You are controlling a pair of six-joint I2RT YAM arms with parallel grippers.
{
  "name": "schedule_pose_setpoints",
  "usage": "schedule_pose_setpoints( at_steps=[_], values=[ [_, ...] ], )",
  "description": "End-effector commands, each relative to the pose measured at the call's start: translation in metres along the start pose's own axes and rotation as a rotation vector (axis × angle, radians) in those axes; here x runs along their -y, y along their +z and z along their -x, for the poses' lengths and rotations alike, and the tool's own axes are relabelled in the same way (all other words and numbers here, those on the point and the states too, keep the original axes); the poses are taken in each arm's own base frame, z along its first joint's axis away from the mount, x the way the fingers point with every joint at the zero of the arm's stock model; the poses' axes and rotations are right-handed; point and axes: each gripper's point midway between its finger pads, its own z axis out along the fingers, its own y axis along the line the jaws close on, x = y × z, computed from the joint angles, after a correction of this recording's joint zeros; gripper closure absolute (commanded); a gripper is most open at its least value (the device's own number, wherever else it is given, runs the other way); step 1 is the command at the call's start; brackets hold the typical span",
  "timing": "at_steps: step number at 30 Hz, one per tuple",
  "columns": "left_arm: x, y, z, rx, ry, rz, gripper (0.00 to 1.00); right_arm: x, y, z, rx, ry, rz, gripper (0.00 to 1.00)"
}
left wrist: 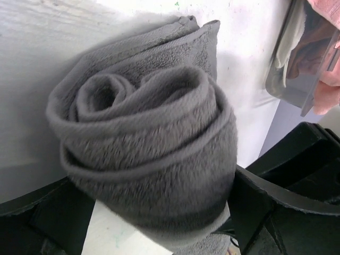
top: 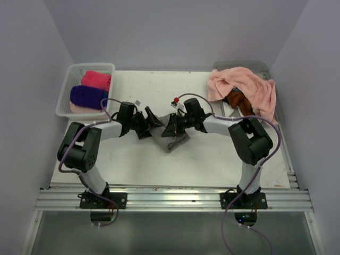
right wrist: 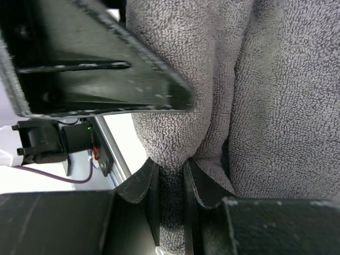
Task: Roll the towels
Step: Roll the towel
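Right jaws pinch a fold of the grey towel (right wrist: 276, 79); left jaws stand wide open around its rolled end.

White slotted basket (top: 64, 95), set at the far left corner of the table (top: 212, 159). Grey bin (top: 257, 65), placed at the far right corner. Aluminium rail (top: 175, 199), fixed along the near edge. Plain walls are seen on three sides.

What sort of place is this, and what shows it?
Likely a robot lab cell: left arm and right arm bolted to a metal rail, plain walls boxing a white table, grey towel part rolled.
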Motion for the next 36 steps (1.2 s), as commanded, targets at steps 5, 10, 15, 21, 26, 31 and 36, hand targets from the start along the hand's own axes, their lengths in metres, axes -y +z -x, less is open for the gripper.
schedule_pose_setpoints(
  at_steps=[5, 10, 15, 21, 26, 31, 36],
  values=[
    [0.014, 0.022, 0.006, -0.017, 0.05, -0.042, 0.21, 0.006, 0.001, -0.017, -0.067, 0.025, -0.017, 0.9],
    [0.008, 0.024, 0.005, -0.025, 0.028, -0.008, 0.41, 0.026, -0.009, -0.017, -0.057, 0.009, -0.167, 0.76],
    [0.004, 0.015, 0.011, 0.015, 0.016, 0.067, 0.49, 0.021, -0.044, -0.004, -0.002, -0.108, -0.333, 0.21],
    [-0.007, 0.001, 0.005, 0.018, -0.042, 0.158, 0.48, -0.013, -0.076, 0.013, 0.105, -0.37, -0.59, 0.11],
    [-0.007, -0.006, 0.004, 0.02, -0.055, 0.188, 0.47, -0.046, -0.078, 0.019, 0.163, -0.65, -0.763, 0.11],
    [-0.007, -0.009, 0.004, 0.022, -0.064, 0.207, 0.47, -0.06, -0.058, 0.008, 0.147, -0.854, -0.879, 0.11],
    [-0.006, -0.011, 0.006, 0.026, -0.06, 0.216, 0.46, -0.076, -0.033, -0.008, 0.129, -0.971, -0.874, 0.1]
  ],
)
